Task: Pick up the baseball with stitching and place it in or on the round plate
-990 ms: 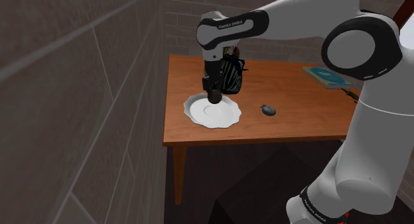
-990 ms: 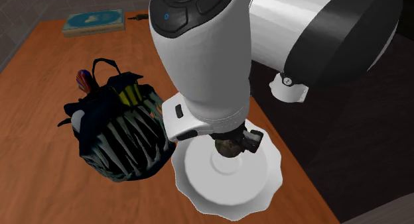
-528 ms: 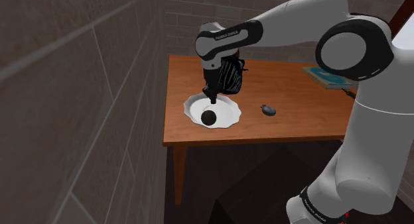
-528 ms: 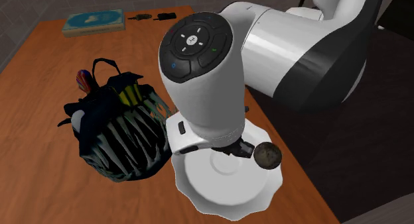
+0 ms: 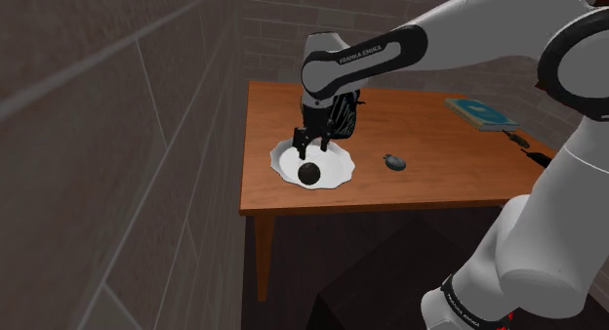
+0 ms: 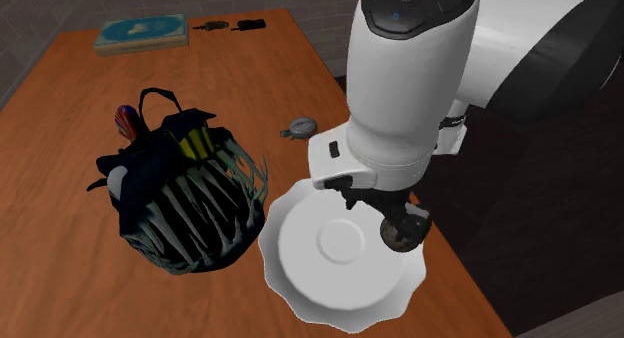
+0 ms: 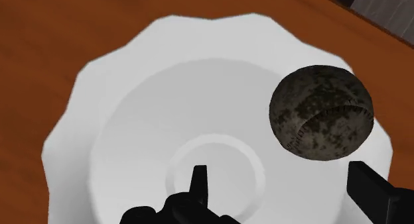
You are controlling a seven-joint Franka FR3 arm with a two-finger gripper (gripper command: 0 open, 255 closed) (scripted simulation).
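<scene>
- Black two-finger claw is set wide open above the plate; nothing is gripped.
- Dark, mottled grey-brown baseball with a stitched seam is found on the white round plate with a scalloped rim. It lies on the outer band, beside the centre ring and free of both fingers.
- In the shoulder view, the plate is seen near the front edge of the brown wooden desk, with the baseball just under the claw.
- Step in hand is judged to be the release: placement appears complete.
- Next, a straight upward withdrawal is called for, so that the baseball is not nudged by a finger and rolled off the rim.
</scene>
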